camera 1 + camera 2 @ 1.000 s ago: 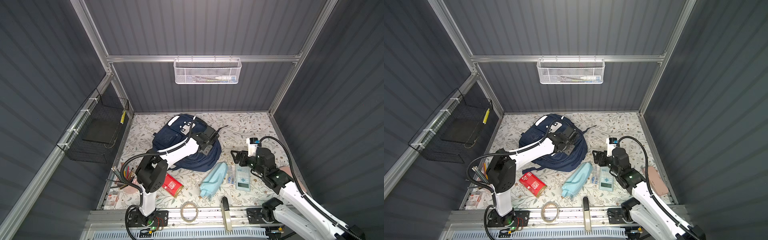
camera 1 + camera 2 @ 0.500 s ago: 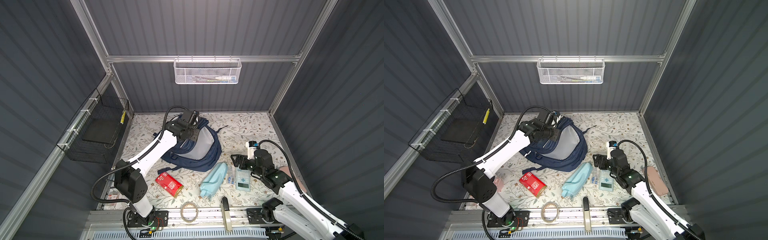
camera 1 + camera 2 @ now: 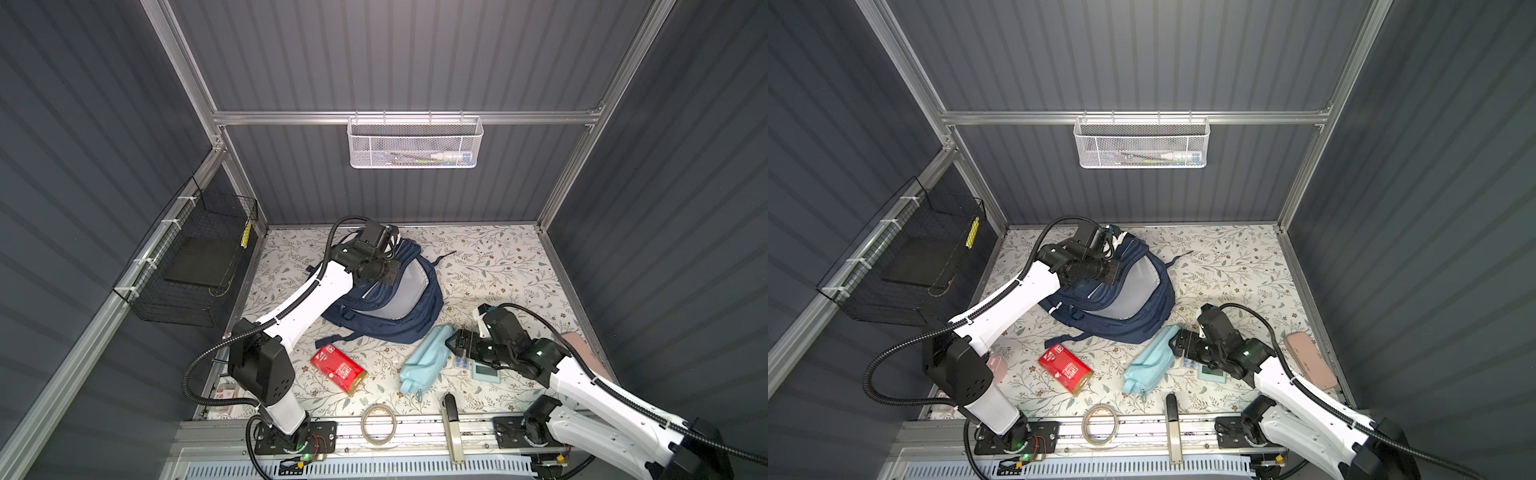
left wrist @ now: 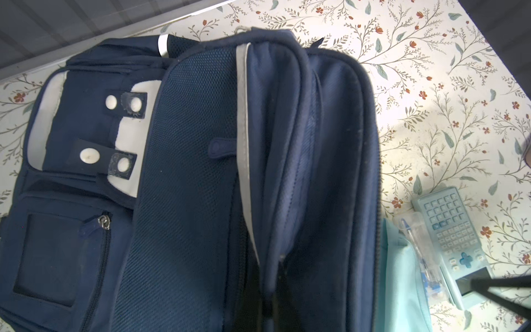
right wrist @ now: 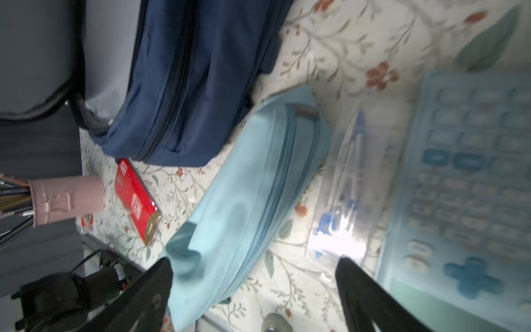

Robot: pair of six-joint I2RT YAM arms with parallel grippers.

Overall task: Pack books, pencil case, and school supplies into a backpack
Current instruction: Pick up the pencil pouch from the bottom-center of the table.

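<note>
At centre of both top views, backpack [image 3: 399,330] on the counter [image 3: 498,266], mouth held up by left claw [image 3: 386,277] clenched on its rim, grey lining showing. Lower right, right claw [image 3: 454,343] spread wide beside pencil case [image 3: 422,368]; clear packet [image 3: 460,363] between it and calculator [image 3: 486,372]. Red pack [image 3: 338,370] lower centre. White mesh basket [image 3: 361,141] on back wall holding pens [image 3: 451,156]; pink cup [image 5: 69,198] full of pencils [image 5: 11,201].

Left claw [image 3: 388,279] grips navy fabric backpack [image 3: 399,326] by its raised flap, grey lining showing. Right claw [image 3: 452,343] hovers beside soft pale-blue pencil case [image 3: 424,365] on floral worktop [image 3: 498,266].
</note>
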